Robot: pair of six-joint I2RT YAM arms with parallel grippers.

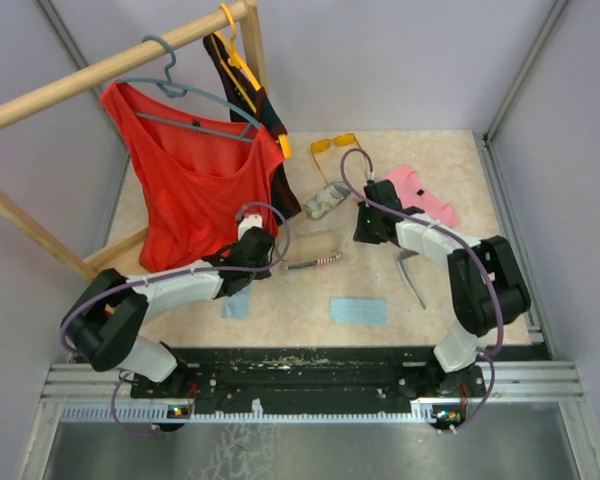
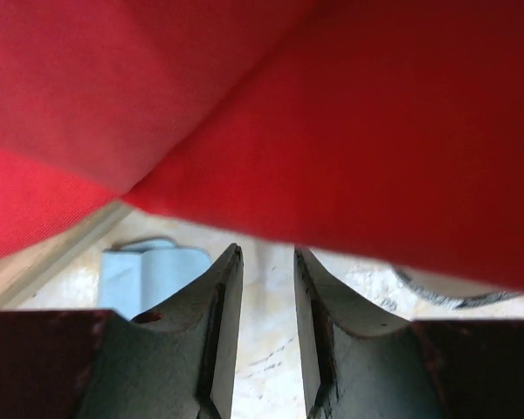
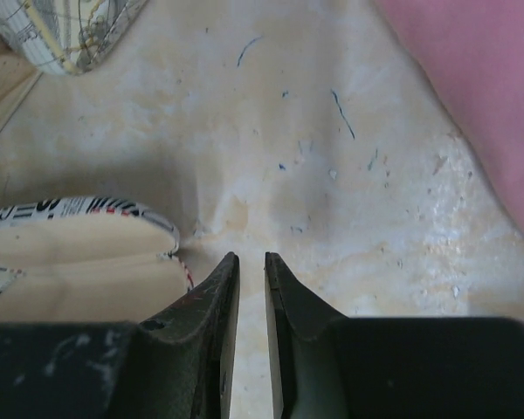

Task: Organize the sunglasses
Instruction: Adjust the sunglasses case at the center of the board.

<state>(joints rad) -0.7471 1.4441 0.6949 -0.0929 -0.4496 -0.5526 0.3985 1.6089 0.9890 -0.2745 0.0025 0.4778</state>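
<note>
The orange-yellow sunglasses (image 1: 335,143) lie at the far middle of the table. The greyish-lilac sunglasses (image 1: 411,275) lie on the table under my right forearm. My left gripper (image 1: 270,250) is under the hem of the red shirt (image 1: 195,190), beside an open patterned case (image 1: 315,248). In the left wrist view it (image 2: 266,253) is open and empty above the table. My right gripper (image 1: 364,228) is low over the table between that case and a pink cloth (image 1: 422,195). In the right wrist view it (image 3: 251,257) is open a narrow gap and empty.
A second patterned case (image 1: 327,201) lies behind the open one; both show in the right wrist view, the open case (image 3: 79,257) and the other case (image 3: 70,30). Light-blue cloths lie at front middle (image 1: 358,310) and front left (image 1: 237,303). A wooden clothes rail (image 1: 100,75) stands left.
</note>
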